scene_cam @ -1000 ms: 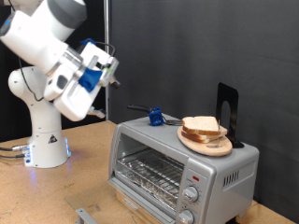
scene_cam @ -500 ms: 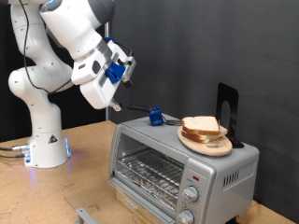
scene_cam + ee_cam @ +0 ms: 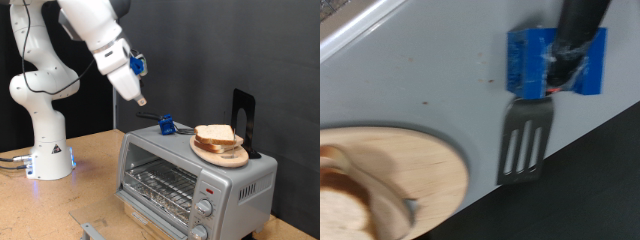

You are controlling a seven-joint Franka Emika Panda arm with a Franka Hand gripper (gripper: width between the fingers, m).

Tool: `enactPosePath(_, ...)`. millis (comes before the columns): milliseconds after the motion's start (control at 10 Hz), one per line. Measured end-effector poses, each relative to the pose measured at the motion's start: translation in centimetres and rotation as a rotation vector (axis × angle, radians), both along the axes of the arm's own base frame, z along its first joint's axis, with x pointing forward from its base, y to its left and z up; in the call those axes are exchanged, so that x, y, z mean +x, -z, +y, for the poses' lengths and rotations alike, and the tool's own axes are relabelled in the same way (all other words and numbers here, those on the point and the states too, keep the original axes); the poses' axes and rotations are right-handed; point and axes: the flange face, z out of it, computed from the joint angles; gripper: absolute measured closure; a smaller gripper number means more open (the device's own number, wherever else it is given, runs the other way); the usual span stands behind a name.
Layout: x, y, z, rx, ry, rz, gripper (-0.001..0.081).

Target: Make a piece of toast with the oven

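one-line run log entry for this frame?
gripper: in air above oven, empty | piece of toast: on wooden plate atop oven | spatula: on oven top beside plate | oven door: open

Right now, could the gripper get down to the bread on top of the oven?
Probably yes. The gripper hangs in open air above the oven; the bread sits uncovered on its plate, with nothing between them.

Toast (image 3: 342, 205) cropped, pincer (image 3: 141, 99) blurred
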Motion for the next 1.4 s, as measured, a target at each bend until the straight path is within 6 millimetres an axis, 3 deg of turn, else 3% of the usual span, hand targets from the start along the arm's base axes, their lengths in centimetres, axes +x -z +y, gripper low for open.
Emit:
enactPosePath(500,-2.2,-0.1,4.8,-0.123,0.025,-0.005,-0.0002)
enactPosePath(1400,-4.1,4.7,10.3,-0.228,0.075,-0.042,-0.0002)
